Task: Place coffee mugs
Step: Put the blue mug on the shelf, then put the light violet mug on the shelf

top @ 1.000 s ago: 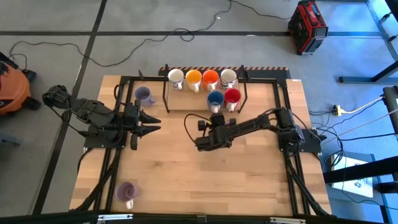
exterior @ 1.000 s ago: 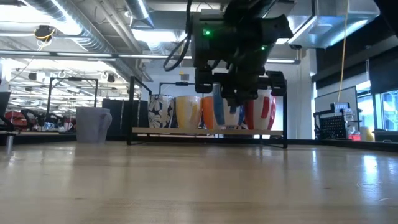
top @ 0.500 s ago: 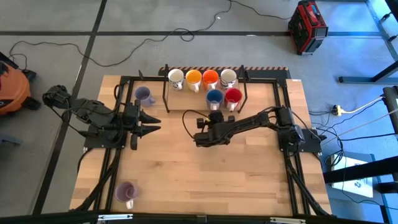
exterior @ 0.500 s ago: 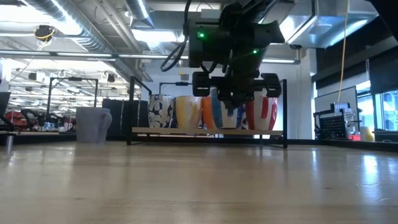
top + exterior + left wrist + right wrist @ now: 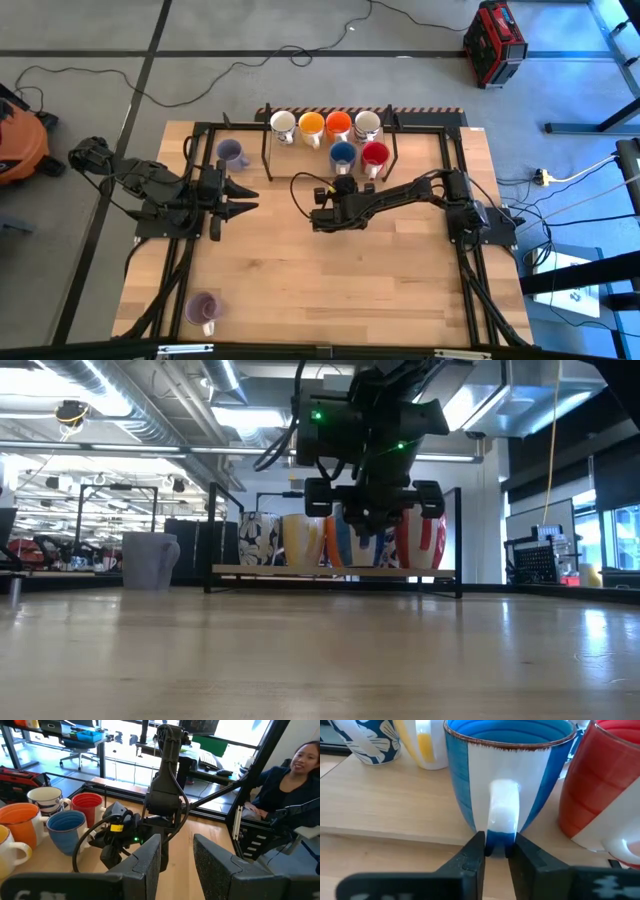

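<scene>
Right gripper (image 5: 495,851) sits at the blue mug (image 5: 507,772) on the rack (image 5: 385,815) by the desk's far edge, fingers loosely around its handle. Left gripper (image 5: 243,200) idles near the left edge, fingers parted, grasping nothing.

Overhead looks straight down, low looks level across; both wrist views share the blue mug (image 5: 507,770).
</scene>
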Tool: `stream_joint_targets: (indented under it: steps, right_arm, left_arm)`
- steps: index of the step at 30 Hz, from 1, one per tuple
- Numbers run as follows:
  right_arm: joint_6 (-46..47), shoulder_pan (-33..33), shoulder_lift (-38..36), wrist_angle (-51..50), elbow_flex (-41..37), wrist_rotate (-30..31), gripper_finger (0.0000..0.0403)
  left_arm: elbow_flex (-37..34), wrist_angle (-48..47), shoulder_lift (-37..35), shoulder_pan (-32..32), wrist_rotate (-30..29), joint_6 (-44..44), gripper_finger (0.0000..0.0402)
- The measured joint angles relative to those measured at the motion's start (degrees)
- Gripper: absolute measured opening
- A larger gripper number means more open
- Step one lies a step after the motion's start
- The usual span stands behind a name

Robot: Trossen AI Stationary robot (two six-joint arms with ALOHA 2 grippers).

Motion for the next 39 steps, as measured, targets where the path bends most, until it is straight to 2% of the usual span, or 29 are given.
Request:
stream_joint_targets:
  steps: [5,18,20,29,33,39]
  right_arm:
    - [0.4,0.0,0.0,-0.2,0.0,-0.4,0.0082]
    - [0.2,1.1,-0.5,-2.5,0.0,-0.4,0.0170]
    - [0.3,1.9,-1.1,-5.5,-0.1,-0.4,0.0175]
    - [-1.4,5.8,-5.9,-7.9,0.0,0.0,0.0177]
    - [-4.3,8.9,-10.1,-8.1,0.0,-2.0,0.0177]
    - [-6.3,14.9,-17.5,-5.5,0.0,0.3,0.0177]
  left_arm:
    - [0.0,0.0,0.0,0.0,0.0,0.0,0.0110]
    - [0.0,0.0,0.0,0.0,0.0,-0.5,0.0110]
    - [0.0,0.0,0.0,0.0,0.0,-0.5,0.0110]
    - [0.0,0.0,0.0,0.0,0.0,0.2,0.0110]
    - [0.0,0.0,0.0,0.0,0.1,1.4,0.0110]
    - [0.0,-0.7,0.2,0.0,0.1,1.6,0.0110]
